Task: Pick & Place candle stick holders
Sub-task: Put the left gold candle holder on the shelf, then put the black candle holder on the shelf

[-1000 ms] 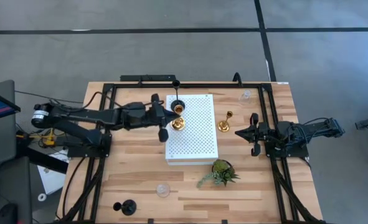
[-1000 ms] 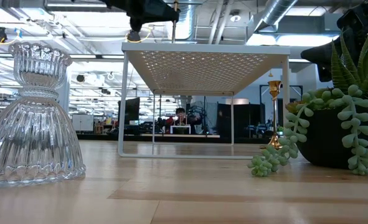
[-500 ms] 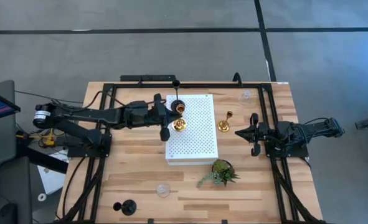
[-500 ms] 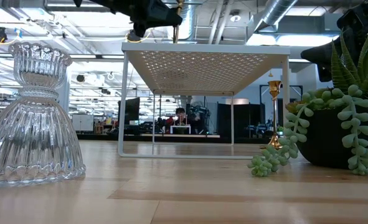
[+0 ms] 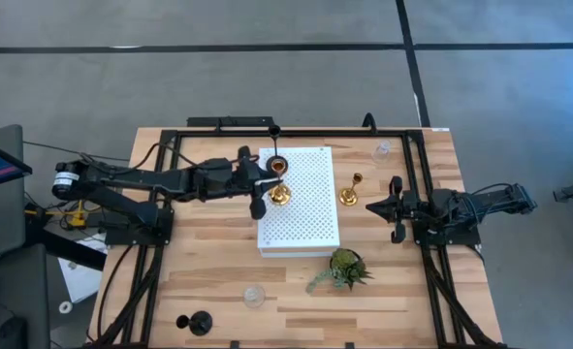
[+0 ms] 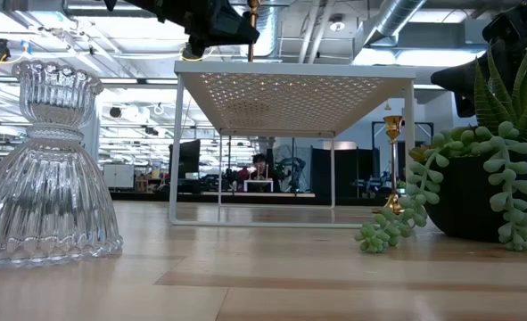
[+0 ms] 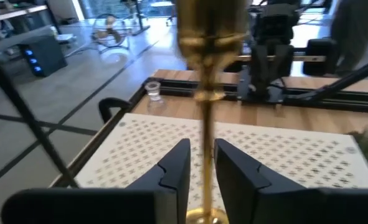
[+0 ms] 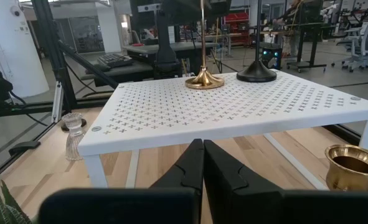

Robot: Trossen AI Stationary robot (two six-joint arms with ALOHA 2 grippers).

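Observation:
My left gripper (image 5: 270,184) reaches over the white perforated board (image 5: 305,218) and is part open around a gold candle stick holder (image 5: 279,194), which stands upright near the board's left edge. A black holder (image 8: 256,76) stands on the board's far left corner. A second gold holder (image 5: 350,196) stands on the table right of the board. Clear glass holders stand at the far right (image 5: 381,149) and near the front (image 5: 254,296). Another black holder (image 5: 199,322) is at the near left. My right gripper (image 5: 368,206) is shut and empty, right of the second gold holder. My left gripper has the gold holder's thin stem (image 7: 203,149) between its two fingers (image 7: 174,168), low on the stem above the round base (image 7: 205,216). The fingers come level from the table's left, across the stem. The holder is upright with its base on the board.
A small green plant in a dark pot (image 5: 342,269) stands on the table at the board's near right corner. Black frame rails (image 5: 296,131) run along the table's far, left and right sides. Bare wood lies in front of the board.
My left gripper has edged a little toward the table's right over the board and has opened a little around the gold holder. The holder has stayed upright.

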